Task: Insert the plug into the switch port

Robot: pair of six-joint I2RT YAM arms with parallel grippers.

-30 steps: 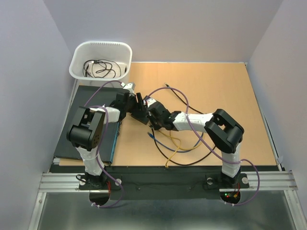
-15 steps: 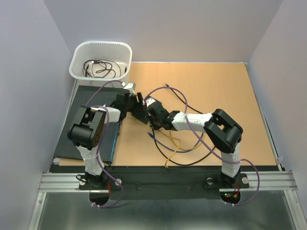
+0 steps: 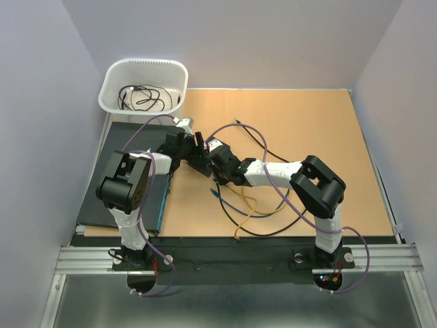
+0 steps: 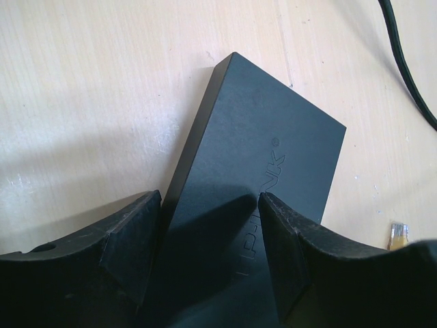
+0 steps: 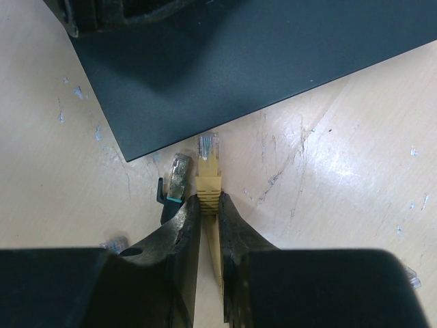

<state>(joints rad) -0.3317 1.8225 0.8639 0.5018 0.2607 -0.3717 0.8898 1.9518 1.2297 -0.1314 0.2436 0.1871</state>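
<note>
The switch, a flat black box point(image 4: 266, 150), lies tilted between the fingers of my left gripper point(image 4: 208, 225), which is part open. In the top view the box point(image 3: 199, 164) sits near the table's left middle, under the left gripper point(image 3: 191, 147). My right gripper point(image 5: 209, 201) is shut on a yellow plug point(image 5: 208, 171). The plug's clear tip points at the box's near edge point(image 5: 259, 61) and stops just short of it. The row of ports is hidden in every view. In the top view the right gripper point(image 3: 217, 162) is right against the box.
A second plug with a teal band point(image 5: 179, 174) lies just left of the yellow one. Yellow, blue and black cables point(image 3: 249, 205) loop on the wooden table near the right gripper. A white bin point(image 3: 143, 85) of cables stands at the back left. A dark mat point(image 3: 123, 191) covers the left side.
My right gripper has crept a little left toward the box with the yellow plug. The left gripper and the box have barely moved.
</note>
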